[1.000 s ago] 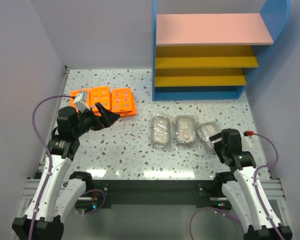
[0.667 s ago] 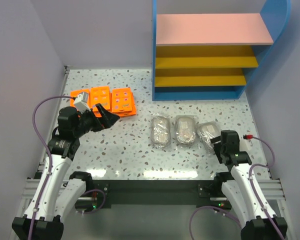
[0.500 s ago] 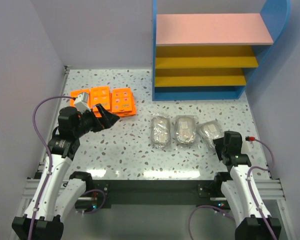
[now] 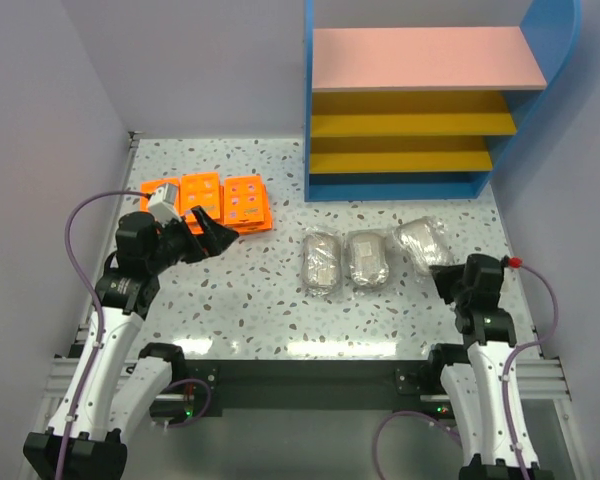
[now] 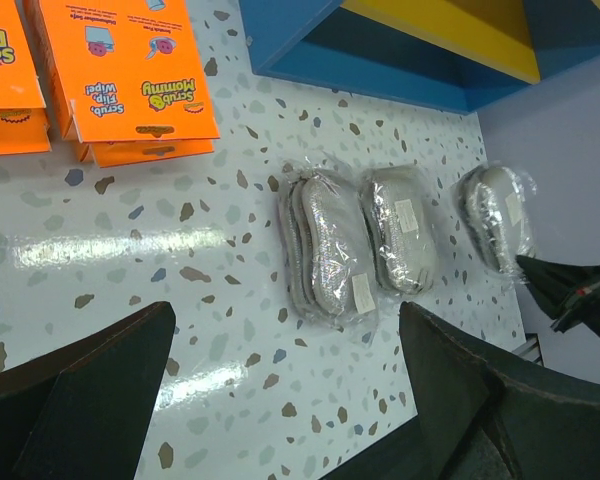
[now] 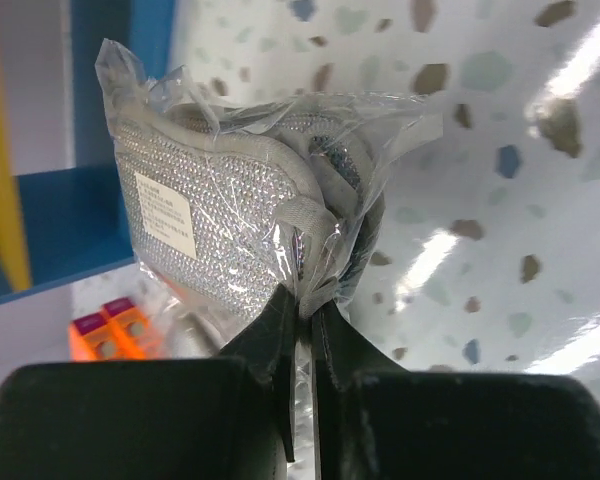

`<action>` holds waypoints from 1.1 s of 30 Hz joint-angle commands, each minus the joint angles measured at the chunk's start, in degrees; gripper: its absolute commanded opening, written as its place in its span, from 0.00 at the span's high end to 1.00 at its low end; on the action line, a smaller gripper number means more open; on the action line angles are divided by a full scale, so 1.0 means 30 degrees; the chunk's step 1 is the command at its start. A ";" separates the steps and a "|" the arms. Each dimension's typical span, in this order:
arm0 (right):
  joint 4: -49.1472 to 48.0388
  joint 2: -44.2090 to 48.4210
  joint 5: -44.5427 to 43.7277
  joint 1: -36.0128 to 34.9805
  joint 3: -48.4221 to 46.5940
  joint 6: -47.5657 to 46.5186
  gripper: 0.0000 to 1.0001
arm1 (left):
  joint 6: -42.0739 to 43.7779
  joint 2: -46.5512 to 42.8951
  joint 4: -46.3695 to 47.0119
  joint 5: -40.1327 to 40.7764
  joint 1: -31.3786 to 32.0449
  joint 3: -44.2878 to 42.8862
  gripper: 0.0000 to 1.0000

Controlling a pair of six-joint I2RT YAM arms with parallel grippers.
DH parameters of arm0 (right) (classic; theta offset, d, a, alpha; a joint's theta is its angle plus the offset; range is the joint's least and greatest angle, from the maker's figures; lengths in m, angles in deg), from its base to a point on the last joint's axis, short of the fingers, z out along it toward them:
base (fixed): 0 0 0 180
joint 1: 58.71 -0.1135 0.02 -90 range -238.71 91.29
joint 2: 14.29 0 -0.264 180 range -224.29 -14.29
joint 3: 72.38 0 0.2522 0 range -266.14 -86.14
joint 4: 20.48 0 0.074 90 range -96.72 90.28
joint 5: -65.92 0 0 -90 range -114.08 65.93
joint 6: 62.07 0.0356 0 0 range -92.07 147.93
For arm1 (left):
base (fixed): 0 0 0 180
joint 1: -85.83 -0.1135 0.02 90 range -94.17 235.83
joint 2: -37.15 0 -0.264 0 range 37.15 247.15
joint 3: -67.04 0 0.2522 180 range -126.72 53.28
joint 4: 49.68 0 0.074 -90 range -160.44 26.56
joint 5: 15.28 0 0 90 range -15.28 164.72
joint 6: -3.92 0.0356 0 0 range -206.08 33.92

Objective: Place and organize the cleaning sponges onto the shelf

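Note:
Three stacks of orange sponge packs point(image 4: 202, 195) lie at the table's far left, also in the left wrist view point(image 5: 130, 70). My left gripper point(image 4: 215, 232) hovers open just beside them, nothing between its fingers point(image 5: 285, 312). Two grey wrapped pads point(image 4: 321, 262) point(image 4: 368, 259) lie mid-table. The third grey pad point(image 4: 423, 243) point(image 6: 210, 200) is pinched at its near edge by my right gripper point(image 4: 446, 275) point(image 6: 305, 300), shut on the pad and its wrap. The blue shelf point(image 4: 420, 100) stands at the back right with bare boards.
The shelf's blue base point(image 6: 40, 230) lies just beyond the held pad. Purple walls close in the table on the left point(image 4: 40, 150) and right point(image 4: 570, 200). Speckled tabletop point(image 4: 270, 300) spreads between the arms.
My right gripper has shut on the rightmost grey pad and shifted it away from me towards the shelf, the arm turning. The left arm has stayed put.

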 commanded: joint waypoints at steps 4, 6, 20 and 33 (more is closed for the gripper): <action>-0.1060 -0.0500 0.1788 0.0101 -0.4850 0.0909 1.00 | 0.0409 0.0167 0.0369 -0.0110 0.0154 -0.0821 0.00; -0.1500 -0.1088 0.1671 0.0101 -0.5530 0.1058 1.00 | 0.0438 0.0255 0.0427 -0.0139 0.0154 -0.0821 0.00; -0.8501 -0.8995 0.1876 0.1154 -0.7055 0.2083 1.00 | 0.0966 0.0635 0.0017 0.0154 0.0154 -0.1436 0.00; -0.8592 -1.3740 0.3252 0.3557 -1.0159 0.1673 1.00 | 0.0586 0.1397 0.1012 0.0066 0.0154 -0.0997 0.00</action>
